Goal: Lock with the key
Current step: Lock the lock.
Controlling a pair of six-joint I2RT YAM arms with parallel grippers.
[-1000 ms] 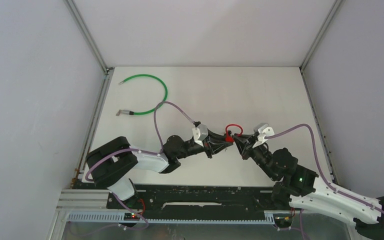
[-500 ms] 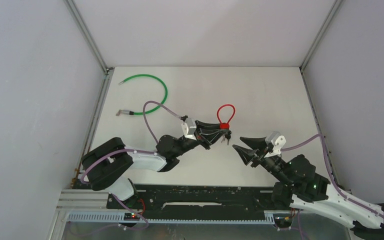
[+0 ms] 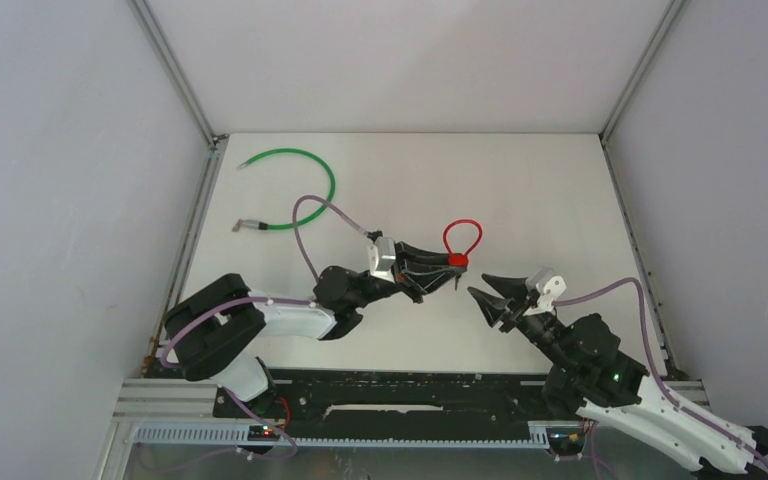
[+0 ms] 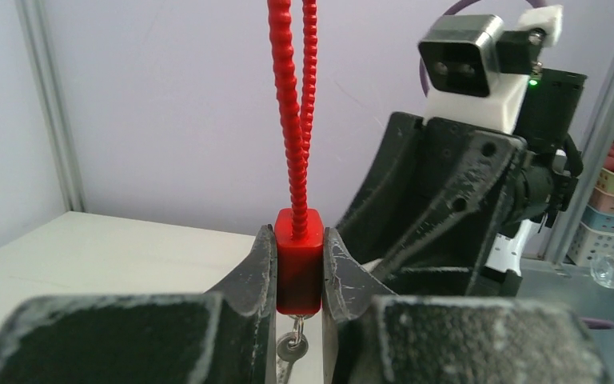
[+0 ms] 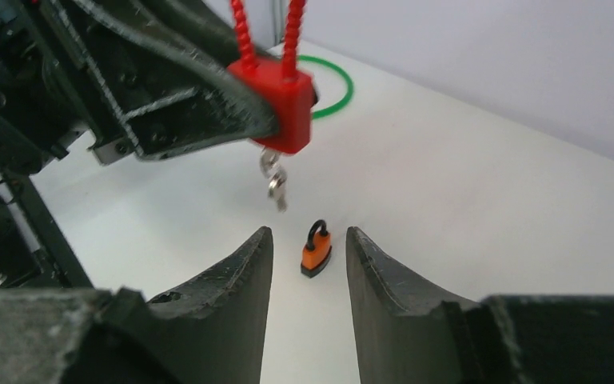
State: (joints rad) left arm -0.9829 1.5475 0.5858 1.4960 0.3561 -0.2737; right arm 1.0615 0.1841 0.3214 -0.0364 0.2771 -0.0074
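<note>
My left gripper (image 3: pixel 452 262) is shut on the red block (image 3: pixel 456 260) of a red cable lock and holds it above the table. The lock's ribbed loop (image 3: pixel 462 237) rises from the block. In the left wrist view the block (image 4: pixel 298 260) sits clamped between both fingers, and small metal keys (image 4: pixel 290 348) hang below it. My right gripper (image 3: pixel 476 283) is open and empty, just right of the lock, pointing at it. In the right wrist view the red block (image 5: pixel 280 100) and the dangling keys (image 5: pixel 274 182) hang above and ahead of the open right gripper (image 5: pixel 308 232).
A small orange padlock (image 5: pixel 315 250) with a black shackle lies on the white table beyond my right fingertips. A green cable (image 3: pixel 310 185) curves at the far left of the table. Grey walls enclose the table on three sides.
The two grippers were together on the red lock. The right gripper has let go and drawn back to the near right. The left gripper has raised the lock, so the loop stands up.
</note>
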